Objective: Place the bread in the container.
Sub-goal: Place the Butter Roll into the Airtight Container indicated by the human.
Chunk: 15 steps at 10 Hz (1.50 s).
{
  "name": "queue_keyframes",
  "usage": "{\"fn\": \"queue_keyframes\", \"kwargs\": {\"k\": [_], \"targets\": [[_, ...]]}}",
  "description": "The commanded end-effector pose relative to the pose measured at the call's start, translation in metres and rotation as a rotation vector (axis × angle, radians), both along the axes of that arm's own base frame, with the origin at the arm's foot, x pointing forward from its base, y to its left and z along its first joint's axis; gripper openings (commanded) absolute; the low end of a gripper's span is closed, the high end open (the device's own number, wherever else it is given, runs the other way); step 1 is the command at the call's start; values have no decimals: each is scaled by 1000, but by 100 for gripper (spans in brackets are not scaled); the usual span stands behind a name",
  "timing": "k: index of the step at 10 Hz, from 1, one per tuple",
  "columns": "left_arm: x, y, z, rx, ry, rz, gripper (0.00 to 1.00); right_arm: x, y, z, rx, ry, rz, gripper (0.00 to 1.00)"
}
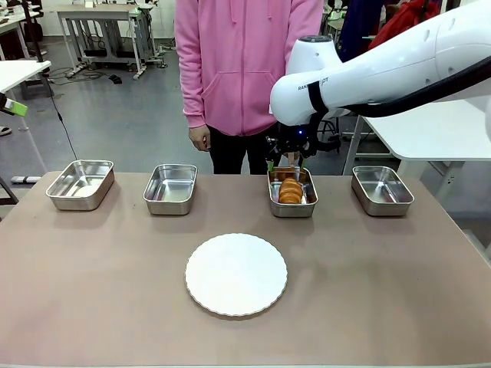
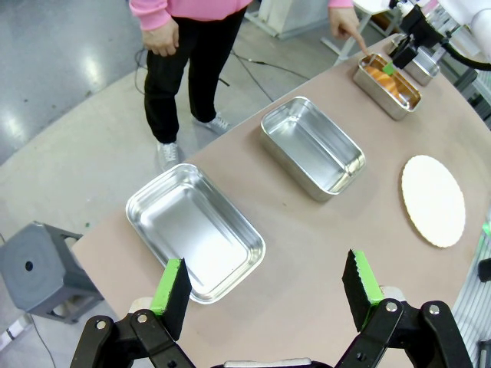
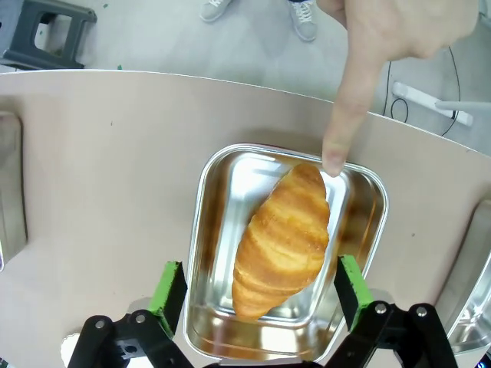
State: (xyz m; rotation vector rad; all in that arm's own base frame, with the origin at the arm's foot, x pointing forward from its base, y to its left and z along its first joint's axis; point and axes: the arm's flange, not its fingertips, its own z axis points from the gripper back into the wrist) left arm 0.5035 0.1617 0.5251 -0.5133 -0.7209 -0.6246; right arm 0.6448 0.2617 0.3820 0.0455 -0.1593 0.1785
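A round white plate (image 1: pixel 236 274) with a scalloped edge lies nearest the camera in the front view, on a brownish table (image 1: pixel 92 291). Beyond it, four shiny steel pans stand in a row along the far side. The third pan from the left is the container (image 1: pixel 292 205), and the bread (image 1: pixel 290 190), a golden-brown ridged loaf, lies inside it.

The right gripper (image 1: pixel 285 162) hangs just above the far end of the container, on a white arm reaching in from the right. In the right wrist view the right gripper (image 3: pixel 259 285) has its jaws spread wide, one green pad on each side of the bread (image 3: pixel 282 239), and grips nothing. The bread lies slantwise in the container (image 3: pixel 211 230). A person's hand (image 3: pixel 387 31) points down with one finger, its tip at the far rim beside the loaf's end.

In the left wrist view the left gripper (image 2: pixel 267 285) also stands wide open and empty, high up off the table's far left corner, close to the leftmost pan (image 2: pixel 196 230). The person, in a pink top (image 1: pixel 245 61), stands at the far side of the table
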Motion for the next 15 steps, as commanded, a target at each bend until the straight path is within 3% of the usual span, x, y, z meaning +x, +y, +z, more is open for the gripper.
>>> {"fn": "queue_keyframes", "kwargs": {"k": [1, 6, 11, 15], "targets": [[-1, -1, 1, -3, 2, 4, 100, -1, -4, 1, 0, -2, 7, 100], [-1, -1, 1, -3, 2, 4, 100, 0, 0, 0, 0, 0, 0, 100], [-1, -1, 1, -3, 2, 4, 100, -128, -23, 65, 23, -160, 15, 100], [-1, -1, 1, -3, 2, 4, 100, -240, -44, 63, 37, -213, 66, 100]]}}
